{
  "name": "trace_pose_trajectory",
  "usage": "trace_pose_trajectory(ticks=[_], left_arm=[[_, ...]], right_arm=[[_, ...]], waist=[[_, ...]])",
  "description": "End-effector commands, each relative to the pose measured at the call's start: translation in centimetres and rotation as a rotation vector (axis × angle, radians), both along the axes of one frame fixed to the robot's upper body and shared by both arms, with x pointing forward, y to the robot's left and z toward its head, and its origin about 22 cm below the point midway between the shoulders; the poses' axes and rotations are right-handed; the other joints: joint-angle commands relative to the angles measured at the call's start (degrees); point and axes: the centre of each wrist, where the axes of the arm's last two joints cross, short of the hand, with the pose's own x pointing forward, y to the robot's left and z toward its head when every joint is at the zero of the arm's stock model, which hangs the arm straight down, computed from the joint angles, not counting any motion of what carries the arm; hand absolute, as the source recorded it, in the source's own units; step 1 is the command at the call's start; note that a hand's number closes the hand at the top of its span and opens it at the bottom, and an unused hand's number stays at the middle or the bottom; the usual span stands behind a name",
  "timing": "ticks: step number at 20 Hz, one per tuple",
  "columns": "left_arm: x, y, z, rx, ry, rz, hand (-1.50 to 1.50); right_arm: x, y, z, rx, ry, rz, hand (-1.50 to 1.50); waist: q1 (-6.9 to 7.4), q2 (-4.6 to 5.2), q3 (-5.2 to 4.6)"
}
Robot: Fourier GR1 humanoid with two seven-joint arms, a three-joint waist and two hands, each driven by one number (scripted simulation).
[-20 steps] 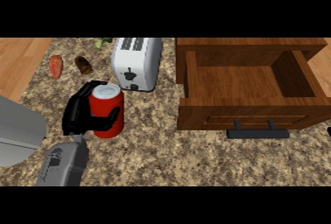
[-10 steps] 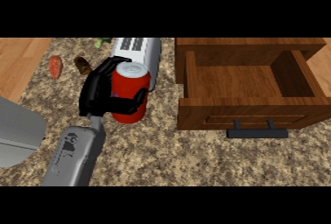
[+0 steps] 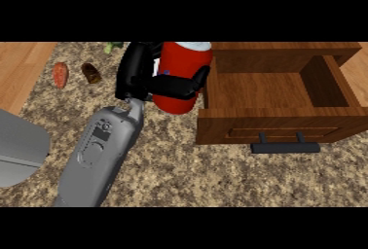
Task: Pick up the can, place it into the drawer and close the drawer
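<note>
One hand point(image 3: 147, 80) grips can point(image 3: 179, 73), beside open drawer point(image 3: 277, 124) left edge.

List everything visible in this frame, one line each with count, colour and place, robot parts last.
can: one, red with a pale top, held above the counter just left of the drawer.
drawer: one, brown wood, pulled open at the right, nothing visible inside.
drawer handle: one, black, on the drawer's front.
counter: one, speckled brown and beige, across the view.
wooden surface: one, light brown, far left.
small orange-red item: one, upper left on the counter.
small dark brown item: one, right beside the orange-red one.
green item: one, at the top edge, mostly hidden.
grey object: one, left edge; cannot identify.
left hand: one, black, fingers curled round the can, on a grey forearm.
</note>
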Motion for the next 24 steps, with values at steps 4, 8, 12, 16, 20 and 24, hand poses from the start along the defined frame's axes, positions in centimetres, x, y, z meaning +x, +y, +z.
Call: trace_pose_trajectory(ticks=[4, 8, 12, 16, 20, 24], left_arm=[[2.5, -4.2, 4.3, 0.01, -0.038, -0.009, 1.5], [3.2, -7.2, 7.5, 0.014, -0.019, -0.003, 1.5], [3.2, -8.4, 9.0, 0.047, -0.016, -0.011, 1.5], [4.3, -10.0, 9.4, 0.058, 0.005, -0.01, 1.5], [5.2, -10.6, 9.2, 0.082, 0.005, -0.002, 1.5], [5.3, -12.0, 9.1, 0.106, 0.025, 0.032, 1.5]], right_arm=[[1.1, 0.8, -0.8, 0.002, -0.002, 0.004, -1.5], [0.2, 0.5, 0.1, -0.013, 0.006, 0.023, -1.5], [0.4, 0.5, -1.1, -0.005, 0.014, -0.002, -1.5], [1.3, 0.3, -0.9, -0.022, 0.01, -0.004, -1.5], [1.7, 1.2, -0.6, -0.021, -0.017, 0.013, -1.5], [2.2, 0.3, 0.5, -0.016, -0.007, 0.018, -1.5]], waist=[[-0.33, 0.18, 0.0], [-1.19, 0.21, 0.01], [-0.39, 0.05, 0.01], [-1.0, 0.28, 0.03], [-1.17, 0.38, 0.03], [-2.24, 0.53, 0.06]])
